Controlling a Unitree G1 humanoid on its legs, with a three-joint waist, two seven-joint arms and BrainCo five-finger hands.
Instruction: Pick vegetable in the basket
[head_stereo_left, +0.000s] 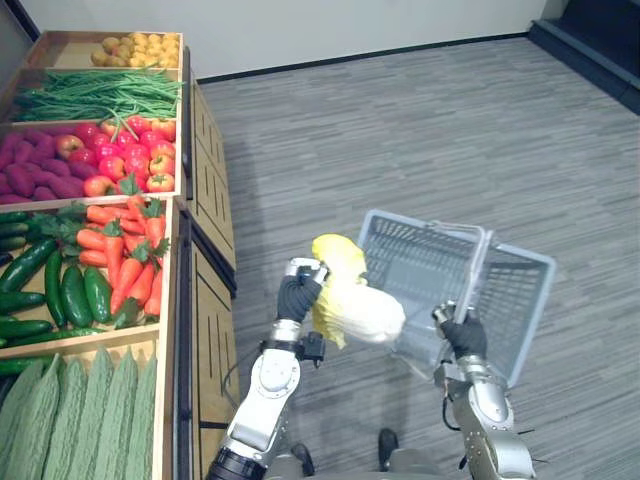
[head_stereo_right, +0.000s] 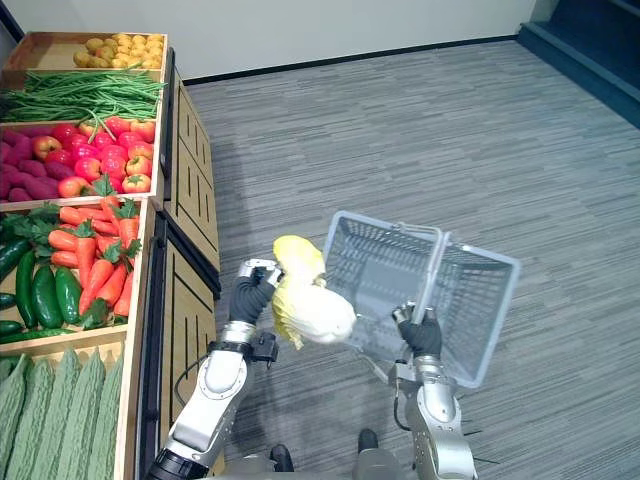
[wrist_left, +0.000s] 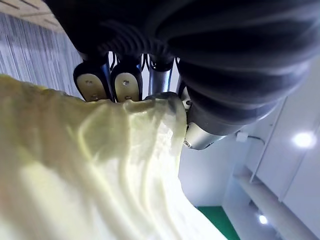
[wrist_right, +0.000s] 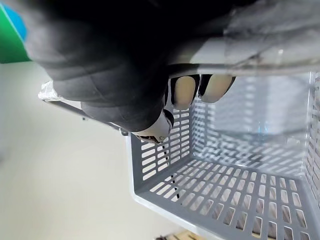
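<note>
My left hand (head_stereo_left: 298, 292) is shut on a pale yellow-white cabbage (head_stereo_left: 356, 300), held in the air just left of the grey plastic basket (head_stereo_left: 520, 300). In the left wrist view the fingers (wrist_left: 105, 82) press into the cabbage (wrist_left: 90, 170) leaves. The basket hangs tilted over the floor, its opening toward the cabbage, and nothing lies in it. My right hand (head_stereo_left: 462, 332) is shut on the basket's handle (head_stereo_left: 472, 268). The right wrist view shows that hand (wrist_right: 125, 85) curled round the handle, above the slotted basket wall (wrist_right: 235, 210).
A wooden produce stand (head_stereo_left: 195, 300) runs along the left, with bins of carrots (head_stereo_left: 125, 250), cucumbers (head_stereo_left: 50, 285), bitter gourds (head_stereo_left: 80, 420), apples (head_stereo_left: 125, 155), green beans (head_stereo_left: 95, 95) and yellow fruit (head_stereo_left: 135, 48). Grey floor (head_stereo_left: 420, 130) stretches ahead and right.
</note>
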